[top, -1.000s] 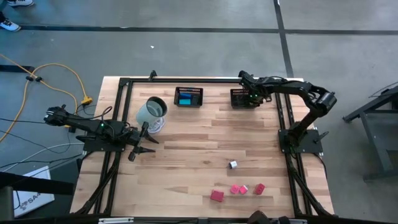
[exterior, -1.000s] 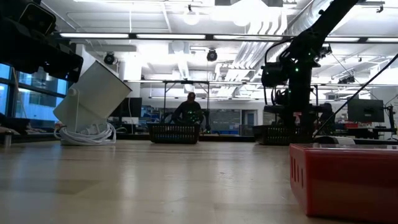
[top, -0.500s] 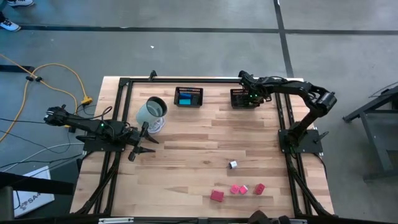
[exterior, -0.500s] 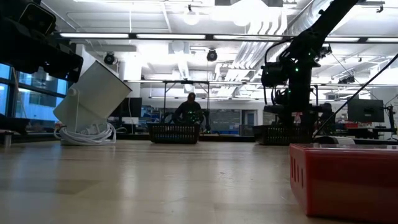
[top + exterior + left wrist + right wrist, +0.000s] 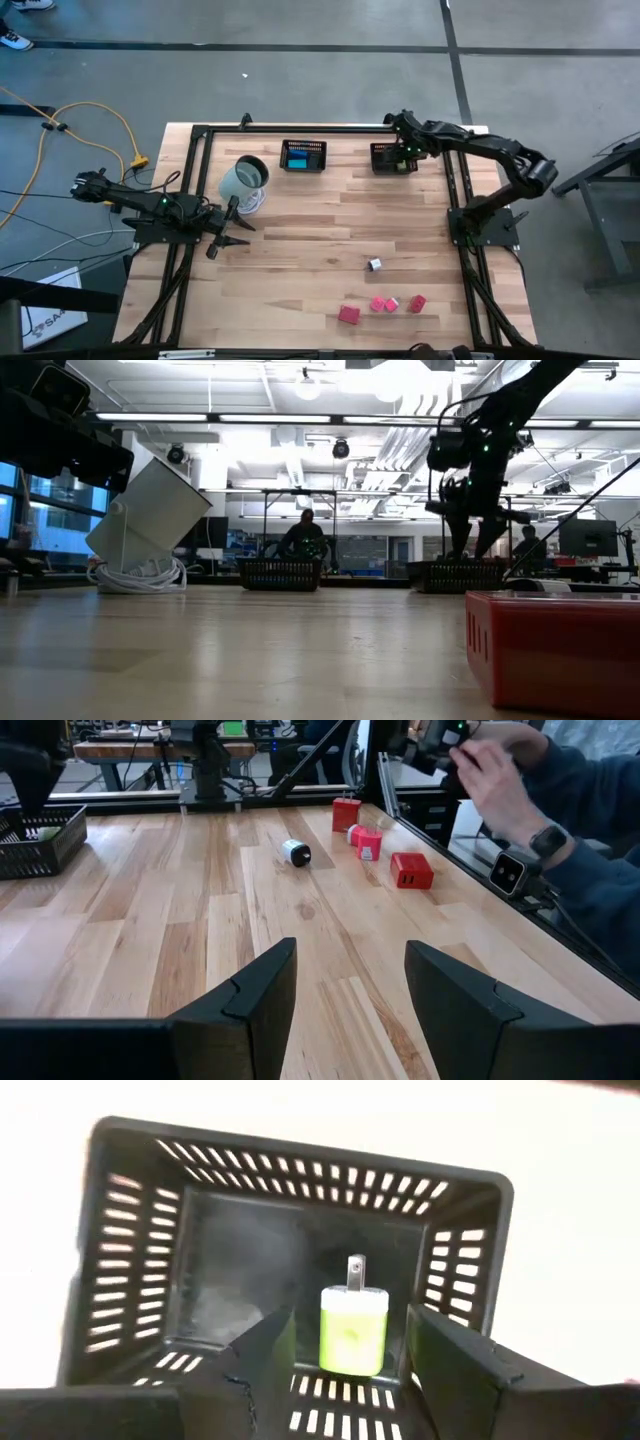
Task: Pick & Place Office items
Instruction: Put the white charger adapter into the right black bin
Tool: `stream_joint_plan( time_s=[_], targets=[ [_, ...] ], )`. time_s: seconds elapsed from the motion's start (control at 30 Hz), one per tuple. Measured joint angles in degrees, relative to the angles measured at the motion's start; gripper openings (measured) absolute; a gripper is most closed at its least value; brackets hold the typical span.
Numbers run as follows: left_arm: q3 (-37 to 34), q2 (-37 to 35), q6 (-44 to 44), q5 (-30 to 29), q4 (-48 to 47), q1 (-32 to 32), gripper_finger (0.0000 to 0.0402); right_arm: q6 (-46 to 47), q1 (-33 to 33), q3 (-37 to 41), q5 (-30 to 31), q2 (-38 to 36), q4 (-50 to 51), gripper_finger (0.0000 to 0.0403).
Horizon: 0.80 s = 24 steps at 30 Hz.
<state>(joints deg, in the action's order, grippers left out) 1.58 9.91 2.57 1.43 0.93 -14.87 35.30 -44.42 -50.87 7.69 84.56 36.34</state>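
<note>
Because the right claw [image 5: 345, 1370] hung just above the right-hand basket [image 5: 391, 158] with its fingers parted and nothing between them, the green charger block [image 5: 353, 1330] lying on the basket floor looked already dropped, and the chief risk was a finger catching the mesh wall during withdrawal and dragging the basket across the counter [image 5: 330, 230]. The left claw [image 5: 345, 1005] waited wide and empty at the left side. Red and pink blocks [image 5: 382, 305] and a small white piece [image 5: 374, 265] lay near the front edge; a person's hand [image 5: 500, 785] there could be struck during a reach.
</note>
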Motion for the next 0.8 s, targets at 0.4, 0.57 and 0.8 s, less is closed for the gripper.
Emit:
stream_joint_plan(
  time_s=[0.4,0.57,0.8],
  targets=[
    [0.0,0.0,0.0,0.0,0.0,0.0,0.018,-8.9,5.0,-0.1,-11.0,-8.4,-2.2,0.018],
    [0.0,0.0,0.0,0.0,0.0,0.0,0.018,-15.5,10.4,-0.1,-15.3,-10.2,-4.0,0.018],
    [0.0,0.0,0.0,0.0,0.0,0.0,0.018,-20.6,20.7,-0.1,-20.2,-10.7,-5.4,0.018]
  ],
)
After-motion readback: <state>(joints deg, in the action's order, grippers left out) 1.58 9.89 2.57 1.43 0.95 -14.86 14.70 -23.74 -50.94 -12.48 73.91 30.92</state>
